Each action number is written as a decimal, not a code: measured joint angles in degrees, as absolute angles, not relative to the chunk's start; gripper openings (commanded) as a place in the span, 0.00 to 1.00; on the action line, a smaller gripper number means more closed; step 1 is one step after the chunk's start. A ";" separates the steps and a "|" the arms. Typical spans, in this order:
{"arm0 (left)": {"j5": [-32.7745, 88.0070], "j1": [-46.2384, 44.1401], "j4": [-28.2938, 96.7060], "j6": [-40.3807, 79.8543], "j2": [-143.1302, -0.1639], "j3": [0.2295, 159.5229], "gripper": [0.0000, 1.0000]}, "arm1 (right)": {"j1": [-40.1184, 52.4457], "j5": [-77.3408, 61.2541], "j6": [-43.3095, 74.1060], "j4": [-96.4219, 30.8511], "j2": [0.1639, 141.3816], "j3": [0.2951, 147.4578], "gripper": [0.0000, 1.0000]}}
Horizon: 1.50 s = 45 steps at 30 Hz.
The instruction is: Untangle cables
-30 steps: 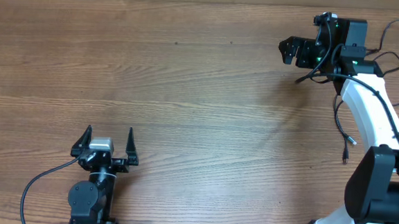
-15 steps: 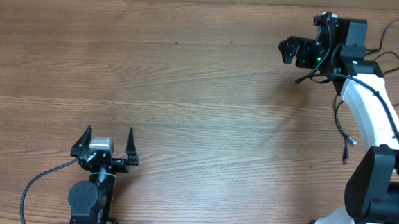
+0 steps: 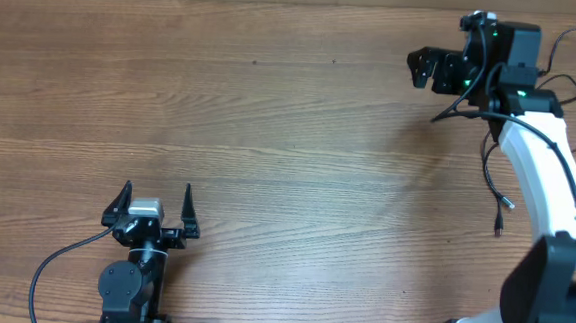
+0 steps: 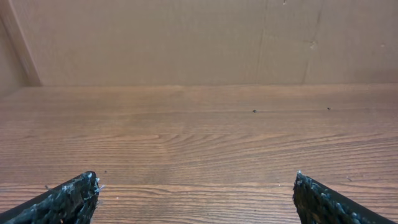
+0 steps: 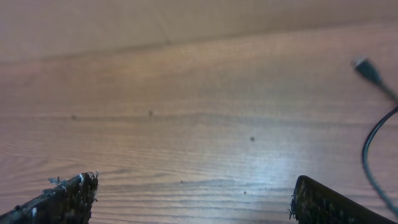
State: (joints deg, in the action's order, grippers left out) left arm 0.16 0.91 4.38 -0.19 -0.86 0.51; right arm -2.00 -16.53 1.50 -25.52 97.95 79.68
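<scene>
The cables (image 3: pixel 497 226) are thin black cords lying on the wooden table by the right arm. Two plug ends rest near the right edge, and the arm's own cable bends back just below the right wrist. My right gripper (image 3: pixel 421 69) is open and empty at the far right of the table, apart from the cords. In the right wrist view its jaws (image 5: pixel 194 182) are spread over bare wood, with a cable loop and plug (image 5: pixel 368 70) at the right edge. My left gripper (image 3: pixel 157 190) is open and empty near the front left; its jaws also show in the left wrist view (image 4: pixel 194 180).
The thin black cords loop behind the right arm at the far right. The white right arm (image 3: pixel 539 157) runs down the right side. A wall (image 4: pixel 199 37) rises behind the table's far edge.
The right gripper and wrist have moved up slightly. The left arm and the cords on the table have not moved.
</scene>
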 measured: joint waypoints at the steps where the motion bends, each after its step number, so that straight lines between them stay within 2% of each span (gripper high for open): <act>1: 0.16 0.91 4.38 -0.19 -0.86 0.51 1.00 | -2.00 -16.53 1.50 -25.47 96.55 79.68 1.00; 14: 0.14 0.91 4.38 -0.19 -0.86 0.51 1.00 | 0.58 -13.21 1.50 -26.35 90.52 77.52 1.00; 20: 0.14 0.91 4.40 -0.21 -0.84 0.51 1.00 | 2.39 -9.54 1.52 -13.89 82.39 62.67 1.00; 25: 0.14 0.91 4.40 -0.21 -0.84 0.51 1.00 | 2.28 -8.45 1.48 0.99 73.43 42.70 1.00; 30: 0.14 0.91 4.40 -0.21 -0.84 0.51 1.00 | 2.28 -8.10 1.50 10.72 62.37 29.32 1.00; 45: 0.14 0.91 4.38 -0.21 -0.75 0.51 1.00 | 2.28 -8.10 1.50 14.59 32.95 9.54 1.00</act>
